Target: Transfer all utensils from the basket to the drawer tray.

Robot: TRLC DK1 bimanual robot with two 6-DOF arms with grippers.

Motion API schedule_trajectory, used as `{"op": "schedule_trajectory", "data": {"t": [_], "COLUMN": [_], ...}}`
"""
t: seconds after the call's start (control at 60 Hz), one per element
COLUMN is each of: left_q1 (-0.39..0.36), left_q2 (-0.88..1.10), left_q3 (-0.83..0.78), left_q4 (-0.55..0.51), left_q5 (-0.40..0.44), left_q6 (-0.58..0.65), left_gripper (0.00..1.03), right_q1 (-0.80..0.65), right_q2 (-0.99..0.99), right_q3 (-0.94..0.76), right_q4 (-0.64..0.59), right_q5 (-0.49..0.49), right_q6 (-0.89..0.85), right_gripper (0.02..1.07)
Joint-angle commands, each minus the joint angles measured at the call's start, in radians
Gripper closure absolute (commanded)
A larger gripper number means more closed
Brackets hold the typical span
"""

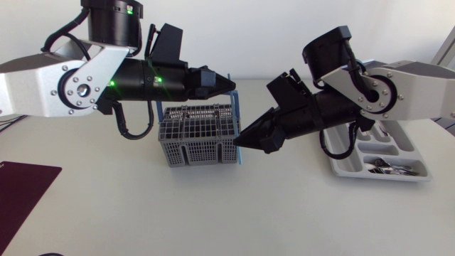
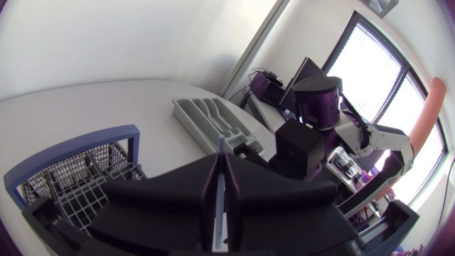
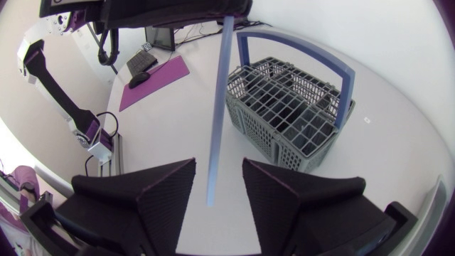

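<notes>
A grey wire basket (image 1: 199,139) with a blue handle (image 3: 341,78) stands mid-table. My left gripper (image 1: 229,82) is above its right side, shut on the top end of a long, thin blue utensil (image 3: 219,107) that hangs straight down; the left wrist view shows the utensil (image 2: 221,153) pinched between those fingers (image 2: 202,195). My right gripper (image 1: 240,142) is level with the utensil's lower end. In the right wrist view that end sits between the right gripper's (image 3: 217,192) fingers with a gap on each side, so it is open. The grey drawer tray (image 1: 419,171) lies at the right.
Several metal utensils (image 1: 387,167) lie in the tray's front compartment. A dark purple mat (image 1: 21,192) covers the table's front left corner. The basket (image 3: 284,107) looks empty from the right wrist view. Bare white table lies in front of the basket.
</notes>
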Motion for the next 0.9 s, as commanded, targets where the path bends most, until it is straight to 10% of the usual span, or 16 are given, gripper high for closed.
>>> {"op": "schedule_trajectory", "data": {"t": [0.0,0.383,0.55,0.883], "left_q1": [0.008,0.011,0.017,0.110], "left_q2": [0.019,0.018,0.010,-0.031], "left_q3": [0.033,0.033,0.050,0.096], "left_q4": [0.001,0.003,0.001,0.007], "left_q5": [0.020,0.026,0.026,0.014], "left_q6": [-0.030,-0.039,-0.044,-0.045], "left_gripper": [1.00,0.98,0.39,0.10], "right_q1": [0.008,0.014,0.014,-0.054], "right_q2": [0.020,0.040,0.040,0.004], "right_q3": [0.027,0.033,0.023,-0.019], "right_q4": [0.010,0.005,-0.005,-0.061], "right_q5": [-0.008,-0.013,-0.013,-0.013], "right_q6": [0.030,0.033,0.030,-0.026], "right_gripper": [0.75,1.00,1.01,1.01]}}
